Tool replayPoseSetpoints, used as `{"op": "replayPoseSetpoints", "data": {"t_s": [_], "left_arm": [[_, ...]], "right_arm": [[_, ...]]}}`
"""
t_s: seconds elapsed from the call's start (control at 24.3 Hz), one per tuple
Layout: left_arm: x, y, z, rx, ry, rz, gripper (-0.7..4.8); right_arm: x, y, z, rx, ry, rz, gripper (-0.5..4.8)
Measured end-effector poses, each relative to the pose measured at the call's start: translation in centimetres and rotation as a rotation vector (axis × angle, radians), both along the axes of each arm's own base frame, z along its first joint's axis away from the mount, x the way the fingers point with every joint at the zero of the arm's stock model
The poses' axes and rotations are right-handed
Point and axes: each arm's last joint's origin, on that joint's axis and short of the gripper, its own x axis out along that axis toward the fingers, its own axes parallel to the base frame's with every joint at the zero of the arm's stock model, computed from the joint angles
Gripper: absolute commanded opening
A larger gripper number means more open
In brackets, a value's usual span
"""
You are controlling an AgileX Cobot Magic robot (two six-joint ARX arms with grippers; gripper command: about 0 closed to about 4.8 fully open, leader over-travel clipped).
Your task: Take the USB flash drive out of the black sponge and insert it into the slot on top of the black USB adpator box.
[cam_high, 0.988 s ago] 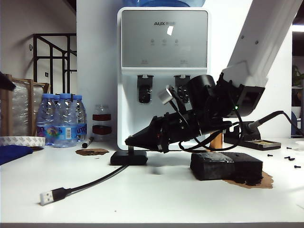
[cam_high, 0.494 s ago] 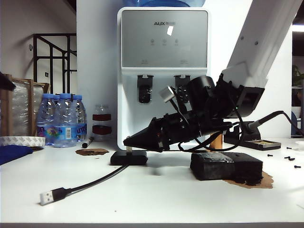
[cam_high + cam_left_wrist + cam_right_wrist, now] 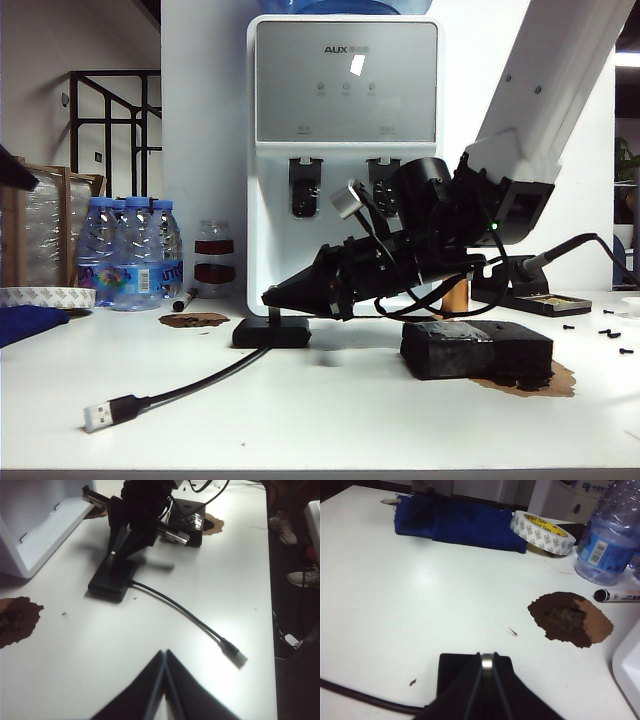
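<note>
Risk: right fingers (image 3: 487, 667) pinching flash drive (image 3: 487, 662) over adaptor box (image 3: 451, 669), may miss slot if tilted; left fingers (image 3: 163, 680) closed, empty

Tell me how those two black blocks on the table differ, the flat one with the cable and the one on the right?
The black USB adpator box is flat, matte and smooth; the black sponge is thicker, wider and wrinkled with a glossy top. The box trails a black cable ending in a silver plug; the sponge has none. The right gripper hovers over the box, not the sponge. Both are black and rest on the white table.
</note>
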Motion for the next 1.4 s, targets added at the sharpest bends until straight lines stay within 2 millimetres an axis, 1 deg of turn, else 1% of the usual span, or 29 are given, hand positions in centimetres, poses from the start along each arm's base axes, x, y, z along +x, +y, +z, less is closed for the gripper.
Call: {"op": "replayPoseSetpoints", "data": {"t_s": [0.25, 0.7, 0.99, 1.19, 1.4], "left_arm": [[0.02, -0.13, 0.00, 0.000, 0.000, -0.005, -0.04], [0.02, -0.15, 0.00, 0.001, 0.000, -0.006, -0.04], [0.02, -0.17, 0.00, 0.001, 0.001, -0.006, -0.04], [0.02, -0.16, 0.00, 0.001, 0.001, -0.006, -0.04], [0.02, -0.17, 0.00, 0.001, 0.001, -0.006, -0.04]], "right_arm": [[0.15, 0.09, -0.48, 0.011, -0.008, 0.014, -0.04], [0.14, 0.03, -0.49, 0.029, 0.064, 0.033, -0.04], [0.32, -0.47, -0.58, 0.024, 0.081, 0.025, -0.04], [0.31, -0.54, -0.62, 0.012, 0.067, 0.028, -0.04], [0.64, -0.43, -0.30, 0.002, 0.091, 0.031, -0.04]]}}
